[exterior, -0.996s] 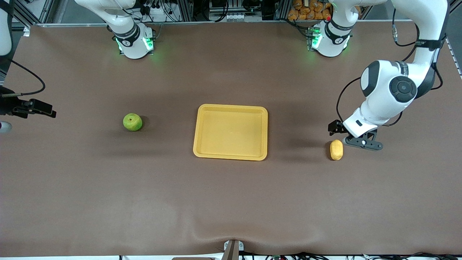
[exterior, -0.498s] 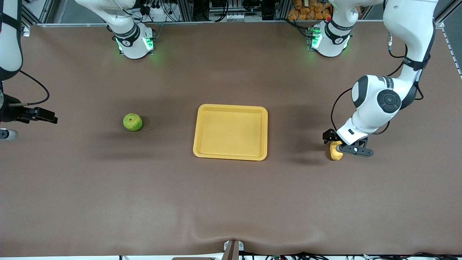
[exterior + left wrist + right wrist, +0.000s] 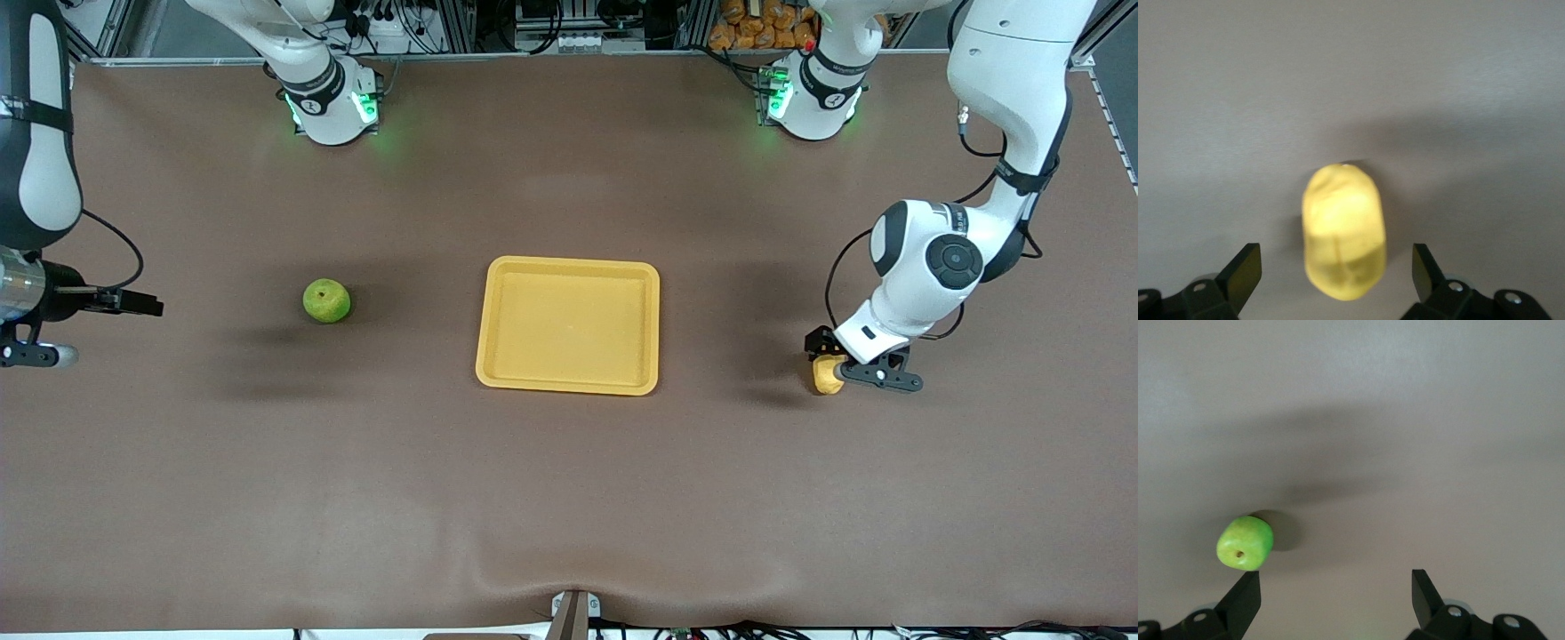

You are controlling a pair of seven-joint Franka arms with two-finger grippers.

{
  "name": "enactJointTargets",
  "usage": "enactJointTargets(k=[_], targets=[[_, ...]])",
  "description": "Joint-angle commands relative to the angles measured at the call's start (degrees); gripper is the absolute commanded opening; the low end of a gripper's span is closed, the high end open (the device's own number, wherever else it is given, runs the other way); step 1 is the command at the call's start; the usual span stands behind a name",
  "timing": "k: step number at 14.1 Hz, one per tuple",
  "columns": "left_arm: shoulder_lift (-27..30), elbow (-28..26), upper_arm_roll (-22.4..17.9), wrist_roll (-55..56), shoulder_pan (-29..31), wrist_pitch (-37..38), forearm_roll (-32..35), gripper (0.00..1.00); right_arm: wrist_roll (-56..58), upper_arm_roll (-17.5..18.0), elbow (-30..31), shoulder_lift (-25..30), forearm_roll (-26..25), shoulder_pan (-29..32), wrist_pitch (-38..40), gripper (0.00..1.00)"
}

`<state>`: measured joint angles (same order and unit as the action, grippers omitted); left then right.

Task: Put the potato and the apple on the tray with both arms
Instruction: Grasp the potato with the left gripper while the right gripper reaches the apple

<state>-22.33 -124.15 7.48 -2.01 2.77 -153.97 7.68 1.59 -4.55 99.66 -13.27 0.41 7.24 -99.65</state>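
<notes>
The pale yellow potato [image 3: 825,377] lies on the brown table toward the left arm's end, beside the yellow-orange tray [image 3: 569,265]. My left gripper [image 3: 845,366] is low over it and open. In the left wrist view the potato [image 3: 1343,230] sits between the two fingers [image 3: 1245,272], with a gap on each side. The green apple [image 3: 326,300] rests on the table toward the right arm's end, apart from the tray. My right gripper [image 3: 40,354] hangs open over the table's edge there. In its wrist view the apple [image 3: 1245,543] lies off to one side of the fingers [image 3: 1423,592], untouched.
The tray's inside is bare. The two arm bases [image 3: 331,102] stand along the table edge farthest from the front camera. A small metal bracket [image 3: 572,613] sticks up at the nearest table edge.
My left gripper has dropped and shifted over the potato, which now sits between its open fingers. The right arm has swung a little inward toward the apple.
</notes>
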Motion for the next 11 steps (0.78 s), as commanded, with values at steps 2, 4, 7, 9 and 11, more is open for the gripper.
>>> enactJointTargets(k=[2,4,7,9,11], targets=[[-3.2,0.6,0.3,1.8,0.0,-5.6,1.2,1.0,-14.0,0.7,5.9,1.1,3.4,-2.5,-4.4,1.0],[-4.6,0.6,0.3,3.4,-0.4,-8.3,1.2,1.0,-18.3,1.0,9.0,1.1,3.5,-3.9,-8.2,1.0],[-5.6,0.6,0.3,3.7,-0.5,-9.6,1.2,1.0,-22.2,2.9,14.1,1.1,3.5,-4.5,-15.1,1.0],[-6.6,0.7,0.3,3.7,-0.5,-10.1,1.2,1.0,-25.9,3.8,16.1,1.1,3.5,-4.6,-17.1,1.0],[-7.4,0.8,0.3,3.6,-0.5,-11.8,1.2,1.0,-27.4,3.8,17.4,1.1,3.5,-4.6,-17.0,1.0]])
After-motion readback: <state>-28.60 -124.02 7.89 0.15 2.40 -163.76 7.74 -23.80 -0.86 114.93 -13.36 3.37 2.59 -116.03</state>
